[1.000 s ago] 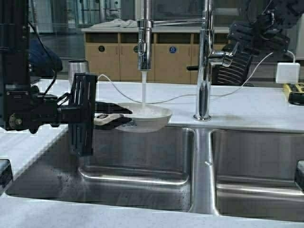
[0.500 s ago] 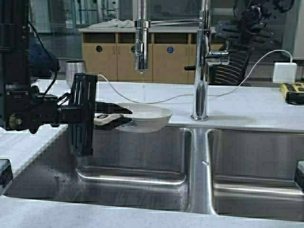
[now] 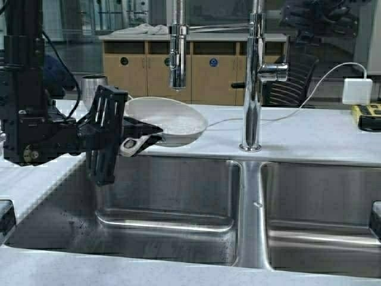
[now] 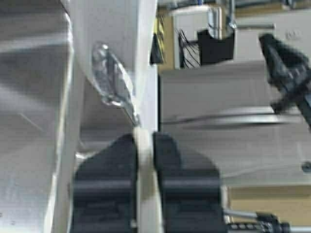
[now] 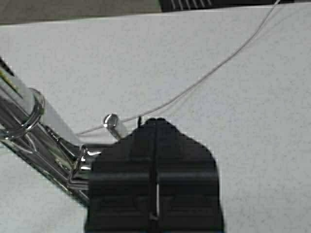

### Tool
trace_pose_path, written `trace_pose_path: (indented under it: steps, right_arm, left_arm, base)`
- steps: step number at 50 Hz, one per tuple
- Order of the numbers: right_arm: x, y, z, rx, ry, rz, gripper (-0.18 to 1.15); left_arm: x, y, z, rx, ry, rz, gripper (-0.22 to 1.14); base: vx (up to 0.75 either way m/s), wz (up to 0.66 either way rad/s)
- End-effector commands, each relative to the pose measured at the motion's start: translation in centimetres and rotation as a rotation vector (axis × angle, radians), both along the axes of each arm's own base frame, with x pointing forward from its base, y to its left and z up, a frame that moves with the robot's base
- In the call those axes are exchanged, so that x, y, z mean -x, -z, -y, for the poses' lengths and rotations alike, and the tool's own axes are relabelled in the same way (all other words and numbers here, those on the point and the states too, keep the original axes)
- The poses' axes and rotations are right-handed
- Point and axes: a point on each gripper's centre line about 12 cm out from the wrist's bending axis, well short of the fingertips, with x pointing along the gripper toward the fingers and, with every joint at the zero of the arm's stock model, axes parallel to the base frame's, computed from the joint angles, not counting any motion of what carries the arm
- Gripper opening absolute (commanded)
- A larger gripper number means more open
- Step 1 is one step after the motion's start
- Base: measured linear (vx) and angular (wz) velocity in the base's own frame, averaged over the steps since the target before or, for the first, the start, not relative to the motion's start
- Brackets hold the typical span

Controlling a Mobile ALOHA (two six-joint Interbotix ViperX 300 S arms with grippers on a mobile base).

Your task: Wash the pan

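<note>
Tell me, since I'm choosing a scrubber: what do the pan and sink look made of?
The pan looks cream enamel or ceramic-coated: smooth, glossy, uniformly pale; its base metal is unclear. The sink looks like brushed stainless steel: grey, with soft streaky reflections.

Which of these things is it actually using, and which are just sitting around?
In use: the pan, clamped by the left gripper; faucet; sink; right gripper beside the tap lever.
Just there: steel cup, white charger, cable.

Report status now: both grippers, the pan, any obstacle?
Left gripper shut on pan handle, pan tilted under spout. Right gripper shut, empty, by faucet. No obstacle.
</note>
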Motion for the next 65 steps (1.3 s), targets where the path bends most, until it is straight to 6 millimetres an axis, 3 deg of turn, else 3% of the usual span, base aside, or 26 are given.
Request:
trace_pose_path:
  steps: [1,13,21,35,44,55,65]
  right_arm:
    - [2.1,-2.4,0.7,-0.012,0.017,0.058,0.07]
    - [6.1,-4.3,0.1,-0.027,0.002,0.073,0.07]
    - [9.7,-5.9,0.2,-0.021,-0.002,0.086,0.07]
    - [15.3,-9.0,0.0,0.015,-0.036,0.155,0.07]
    - [15.8,-9.1,0.1,0.014,-0.037,0.164,0.07]
    - [15.9,-8.8,0.0,-0.002,-0.037,0.187,0.07]
    - [16.0,-8.6,0.0,-0.007,-0.037,0.191,0.07]
  left_arm:
    - [-0.1,-0.3,-0.3,0.047,-0.032,-0.031,0.03]
    - [-1.2,2.1,0.9,0.263,-0.003,-0.141,0.03]
    - [-0.8,3.5,0.4,0.209,-0.029,-0.169,0.03]
    - [1.6,2.9,-1.0,-0.257,0.020,-0.138,0.03]
    - [1.9,2.6,-1.7,-0.586,0.096,-0.207,0.03]
    - [-1.0,0.6,-1.1,-1.127,0.324,-0.171,0.03]
    - [-2.8,-2.4,-0.6,-1.232,0.373,-0.146,0.04]
  base:
    - [0.00,0.00]
    - [0.00,0.00]
    - [0.00,0.00]
    - [0.00,0.00]
    - [-0.01,0.01]
    - [-0.02,0.01]
    - [-0.02,0.01]
